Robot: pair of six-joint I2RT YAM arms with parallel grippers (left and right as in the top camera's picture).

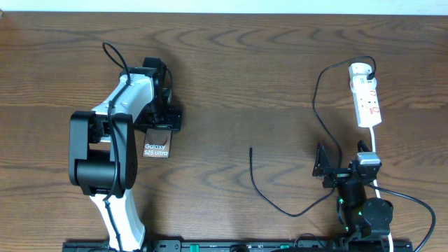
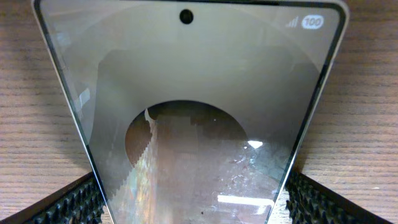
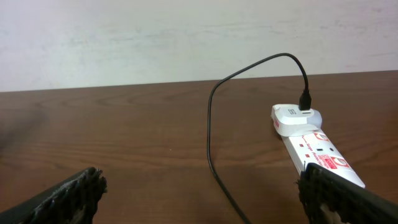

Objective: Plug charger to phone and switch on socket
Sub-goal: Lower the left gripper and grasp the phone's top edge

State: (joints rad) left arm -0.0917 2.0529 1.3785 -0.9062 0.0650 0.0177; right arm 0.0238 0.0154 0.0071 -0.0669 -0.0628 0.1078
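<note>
The phone [image 1: 157,145] lies flat on the wooden table at the left, its bronze back with white "Galaxy" lettering facing up. In the left wrist view its glossy face [image 2: 193,93] fills the frame. My left gripper [image 1: 158,129] is shut on the phone's far end, one finger on each long edge [image 2: 193,208]. The charger's black cable [image 1: 316,98] runs from the socket's far end, past my right gripper, to a loose tip [image 1: 251,149] mid-table. The white socket [image 1: 365,98] lies at the far right. My right gripper [image 1: 343,159] is open and empty, with the cable [image 3: 211,124] beneath it.
A white adapter [image 3: 295,117] with the cable's black plug sits in the socket's [image 3: 317,149] far end. The socket's thick white cord [image 1: 374,143] runs toward the right arm's base. A white wall stands beyond the table's far edge.
</note>
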